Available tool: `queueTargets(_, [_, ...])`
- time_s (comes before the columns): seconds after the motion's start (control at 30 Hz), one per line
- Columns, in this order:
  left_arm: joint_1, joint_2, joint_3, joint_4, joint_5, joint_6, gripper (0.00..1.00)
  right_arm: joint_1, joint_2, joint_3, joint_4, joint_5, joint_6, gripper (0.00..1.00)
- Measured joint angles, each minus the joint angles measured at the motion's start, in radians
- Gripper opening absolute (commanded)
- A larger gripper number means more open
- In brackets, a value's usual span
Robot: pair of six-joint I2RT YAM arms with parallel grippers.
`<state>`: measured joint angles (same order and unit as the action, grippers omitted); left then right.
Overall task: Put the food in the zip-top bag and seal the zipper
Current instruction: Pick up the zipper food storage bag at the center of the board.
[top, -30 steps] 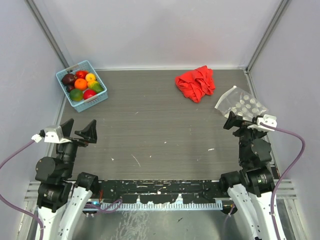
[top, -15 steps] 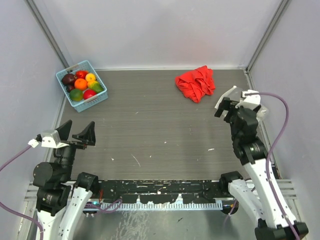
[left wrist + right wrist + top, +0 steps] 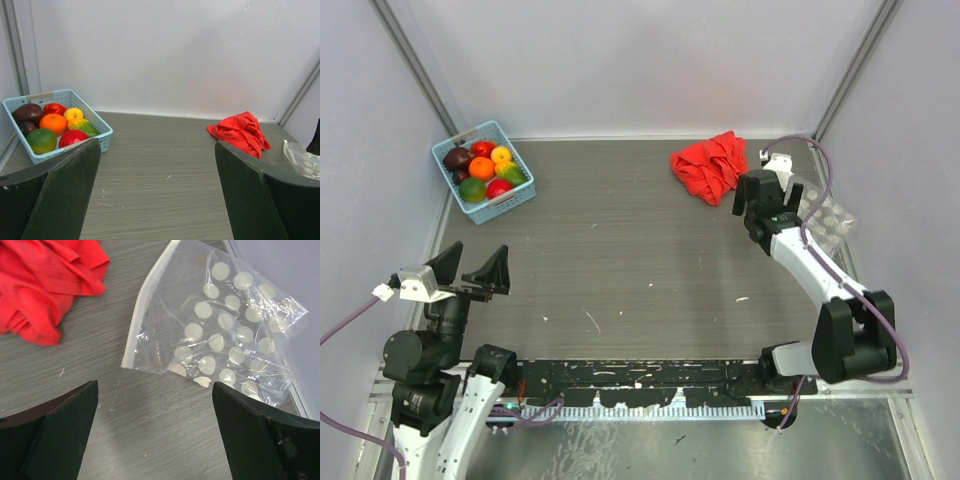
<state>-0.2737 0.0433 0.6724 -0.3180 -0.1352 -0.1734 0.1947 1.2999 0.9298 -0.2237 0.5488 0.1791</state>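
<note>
In the far left corner the light blue basket [image 3: 506, 203] holds all the food [image 3: 481, 167]; none of the red, orange, yellow, green or purple fruit has left it. At the near left corner the left gripper [image 3: 480, 250] hovers with its jaws spread wide and nothing between them. It has barely moved over the last second and has made no reach toward the fruit.

Toward the far right, the red cloth [image 3: 712, 165] lies bunched on the table [image 3: 640, 250]. The real change is beside it: the right arm, folded back near the right edge a second ago, has stretched out toward the far right corner. The right gripper [image 3: 154, 390] now hangs over the bench just short of the zip-top bag [image 3: 220, 330], jaws wide apart and empty. I judge the bag is being approached first, so filling has not begun.

The bag lies flat and crumpled against the right edge, close to the far right corner, just beside the cloth but not touching it. The zipper [image 3: 145, 300] is its left border, facing the cloth and the middle of the bench. That strip runs slantwise from far to near, and the dotted body spreads away toward the right edge
</note>
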Motion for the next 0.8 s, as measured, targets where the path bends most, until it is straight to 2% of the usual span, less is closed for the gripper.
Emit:
queueTargets(0.3, [-0.014, -0.011, 0.0, 0.0, 0.0, 0.002, 0.98, -0.018, 0.275, 0.125, 0.08, 0.127, -0.031, 0.95])
queueTargets(0.8, [-0.022, -0.011, 0.0, 0.0, -0.008, 0.003, 0.98, -0.048, 0.637, 0.355, 0.104, 0.215, -0.126, 0.81])
